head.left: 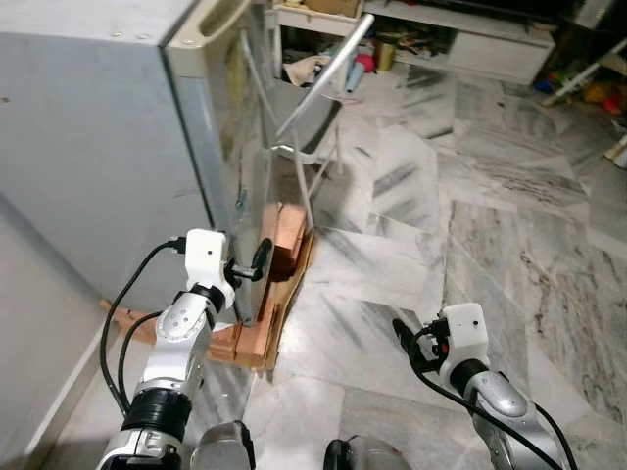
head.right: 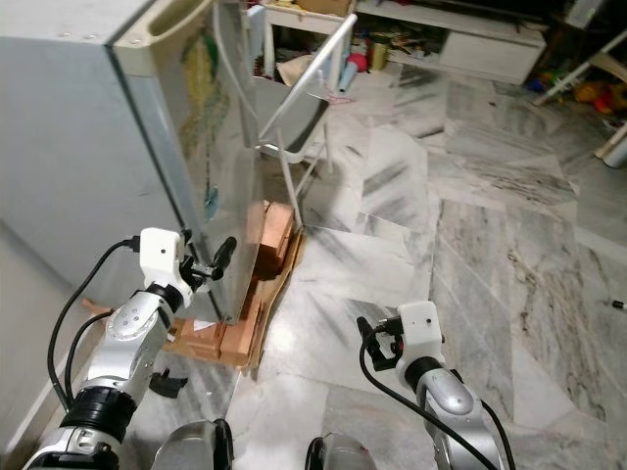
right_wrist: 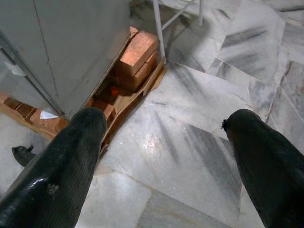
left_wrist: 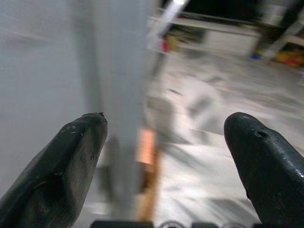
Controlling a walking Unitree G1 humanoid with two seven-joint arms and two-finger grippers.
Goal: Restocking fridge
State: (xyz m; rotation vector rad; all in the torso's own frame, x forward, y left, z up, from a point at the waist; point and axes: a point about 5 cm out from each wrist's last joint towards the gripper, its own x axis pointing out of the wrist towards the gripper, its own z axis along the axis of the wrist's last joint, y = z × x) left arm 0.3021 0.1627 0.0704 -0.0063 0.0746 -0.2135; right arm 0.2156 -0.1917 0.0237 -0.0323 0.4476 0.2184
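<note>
A grey fridge [head.left: 98,147] is seen at the left of the head views, raised on bricks [head.left: 286,245] and a sheet of cardboard [head.left: 284,313] laid on the marble floor [head.left: 470,245]. Its door [head.right: 220,166] appears closed, with the pale handle [head.left: 211,24] at the top edge.

The left gripper [head.left: 257,262] is held low against the fridge's front corner, near the bottom of the door edge. In the left wrist view its fingers [left_wrist: 61,171] are spread wide, with the blurred grey edge of the fridge between them; nothing is gripped.

The right gripper [head.left: 404,338] is held low over the floor, well apart from the fridge. In the right wrist view its fingers [right_wrist: 61,171] are wide apart and empty, with the bricks and cardboard seen beyond them.

Beside the fridge a white metal frame [head.left: 323,88] is stood on the floor. Further back, low shelves [head.left: 460,39] with cluttered items are seen along the wall. A small black object [head.right: 168,384] lies on the floor by the cardboard.
</note>
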